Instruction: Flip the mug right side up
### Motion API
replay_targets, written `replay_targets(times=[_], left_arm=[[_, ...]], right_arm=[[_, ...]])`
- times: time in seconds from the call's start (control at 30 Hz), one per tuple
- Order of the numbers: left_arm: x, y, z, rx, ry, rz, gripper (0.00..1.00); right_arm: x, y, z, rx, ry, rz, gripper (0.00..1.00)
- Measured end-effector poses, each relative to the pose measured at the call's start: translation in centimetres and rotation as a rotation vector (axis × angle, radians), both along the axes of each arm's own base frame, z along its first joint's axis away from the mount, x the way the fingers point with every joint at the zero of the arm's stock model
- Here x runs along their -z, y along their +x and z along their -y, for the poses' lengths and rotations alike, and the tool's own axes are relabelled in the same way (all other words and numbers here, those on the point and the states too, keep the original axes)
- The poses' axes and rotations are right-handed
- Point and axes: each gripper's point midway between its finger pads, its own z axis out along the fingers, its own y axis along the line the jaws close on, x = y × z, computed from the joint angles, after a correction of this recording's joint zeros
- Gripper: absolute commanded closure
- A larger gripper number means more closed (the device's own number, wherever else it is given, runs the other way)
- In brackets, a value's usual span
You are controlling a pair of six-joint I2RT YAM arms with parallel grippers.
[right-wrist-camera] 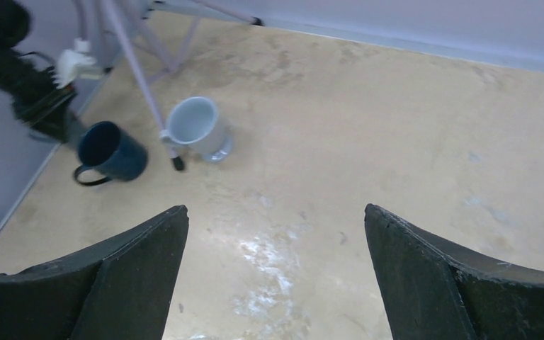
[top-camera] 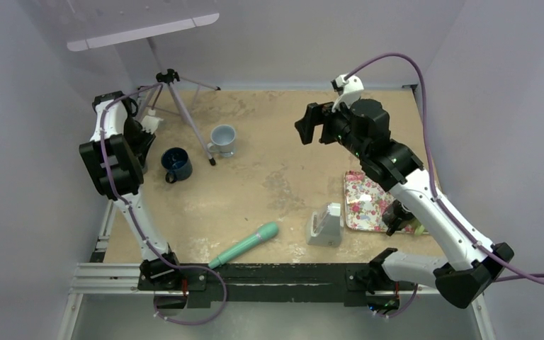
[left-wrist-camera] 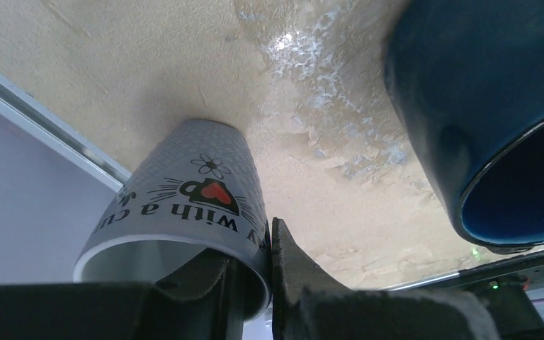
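My left gripper (left-wrist-camera: 258,237) is shut on the rim of a grey printed mug (left-wrist-camera: 184,191), with one finger inside the mouth and one outside. The mug is upright, its mouth towards the wrist camera and its base down at the table's left edge. In the top view my left gripper (top-camera: 144,134) is at the far left, and the arm hides the mug. My right gripper (right-wrist-camera: 276,219) is open and empty, held high over the table's back middle (top-camera: 310,126).
A dark blue mug (top-camera: 176,164) (left-wrist-camera: 482,106) stands close beside the left gripper. A pale grey mug (top-camera: 223,139) stands upright by a tripod (top-camera: 177,99). A teal-handled tool (top-camera: 244,244), a grey holder (top-camera: 326,225) and a floral tray (top-camera: 368,202) lie near the front.
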Motion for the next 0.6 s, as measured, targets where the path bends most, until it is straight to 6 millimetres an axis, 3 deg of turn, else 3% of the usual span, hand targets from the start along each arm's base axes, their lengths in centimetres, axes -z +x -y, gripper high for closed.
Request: replay_targets(times=[0.13,0.2,0.3,0.37,0.43,0.6], left_arm=[[0.5,-0.2,0.3,0.030,0.004,-0.007,0.63],[1.0,-0.4,0.5,0.039,-0.001,-0.018,0.55],[1.3,-0.5,0.7,0.041,-0.012,-0.022,0.48],[1.1,-0.4,0.9,0.040,-0.019,-0.013,0.44],[0.6,-0.4,1.0,0.039,-0.025,-0.003,0.42],[-2.7,0.2,1.3,0.035,-0.026,0.059,0.39]], right_arm=[[1.0,1.6,4.7,0.211,-0.046,-0.067,0.01],[2.0,2.5,8.0,0.329,-0.065,-0.105,0.01],[4.3,3.6,14.6,0.540,-0.084,-0.165,0.01],[7.3,3.1,19.6,0.696,-0.118,-0.233,0.01],[9.9,2.2,23.1,0.807,-0.156,-0.299,0.02],[15.3,0.9,28.8,0.986,-0.268,-0.458,0.04]])
